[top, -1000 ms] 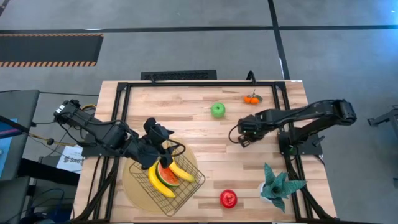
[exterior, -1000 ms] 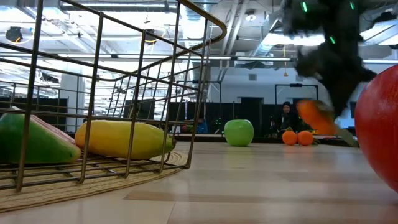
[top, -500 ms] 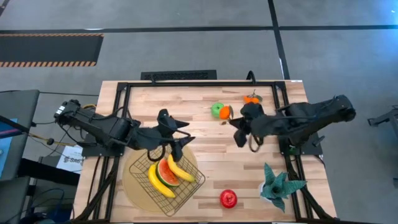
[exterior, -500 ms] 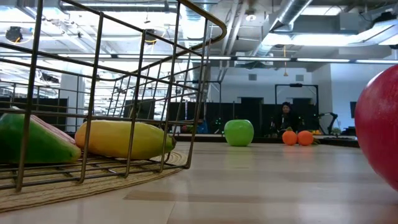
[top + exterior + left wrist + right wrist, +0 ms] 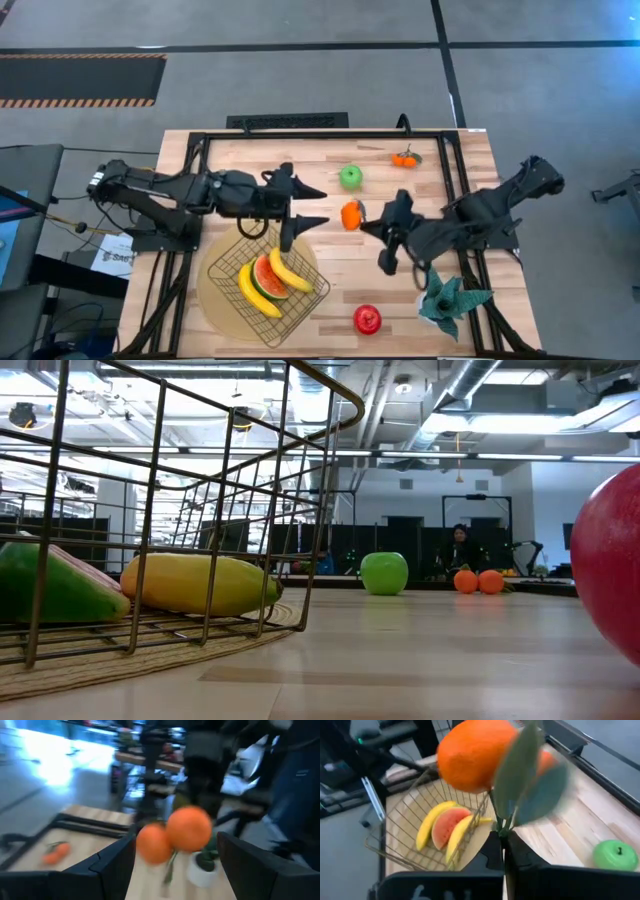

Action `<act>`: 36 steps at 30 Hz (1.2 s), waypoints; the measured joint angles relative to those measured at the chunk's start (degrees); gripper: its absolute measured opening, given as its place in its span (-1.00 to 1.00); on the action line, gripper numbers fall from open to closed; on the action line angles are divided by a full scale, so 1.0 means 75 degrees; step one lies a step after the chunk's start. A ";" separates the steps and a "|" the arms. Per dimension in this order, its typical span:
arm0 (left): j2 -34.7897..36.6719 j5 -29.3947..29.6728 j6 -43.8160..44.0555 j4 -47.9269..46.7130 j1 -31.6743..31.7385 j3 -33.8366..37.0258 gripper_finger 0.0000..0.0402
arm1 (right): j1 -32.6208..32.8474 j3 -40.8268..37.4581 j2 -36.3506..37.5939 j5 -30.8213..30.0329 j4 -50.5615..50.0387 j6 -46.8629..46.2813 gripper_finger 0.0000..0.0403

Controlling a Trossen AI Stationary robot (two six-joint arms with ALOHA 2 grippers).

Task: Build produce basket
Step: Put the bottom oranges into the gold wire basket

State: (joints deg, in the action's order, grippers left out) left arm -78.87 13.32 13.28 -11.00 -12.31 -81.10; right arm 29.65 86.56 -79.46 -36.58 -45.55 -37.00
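Basket (image 5: 268,282) at lower left of the high frame on a tan disc (image 5: 218,292), holding two bananas (image 5: 290,272) and a wedge slice (image 5: 266,279). Just above, left claw (image 5: 306,206) with fingers apart, holding nothing. Right of centre, right claw (image 5: 360,218) clamped on the stem of leafy oranges (image 5: 350,214), lifted above the surface (image 5: 330,255).

The high camera looked straight down on the whole bench (image 5: 400,250). The low one sat at bench height, close beside the basket (image 5: 200,490) and facing the room. Each wrist camera looked past its own tool – the right toward the basket, which all but the left wrist view shared.
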 joint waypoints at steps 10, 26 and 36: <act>0.0000 -0.2709 0.0518 -0.0742 0.0497 0.0003 0.31 | -0.0278 0.0000 -0.1337 0.0061 -0.0074 -0.0002 -1.00; -0.0639 -0.0522 0.1750 -0.2475 0.0573 0.0015 0.31 | -0.0782 0.1375 -0.2276 -0.0008 -0.0514 0.0463 -1.00; -0.0542 -0.0950 0.1478 -0.1620 0.0597 0.0012 0.31 | -0.1003 0.1449 -0.2474 0.0034 -0.1523 0.0256 -1.00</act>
State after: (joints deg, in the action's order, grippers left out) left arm -82.94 6.20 24.37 -23.15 -7.84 -81.01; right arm 22.13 97.43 -98.01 -36.32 -56.98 -35.08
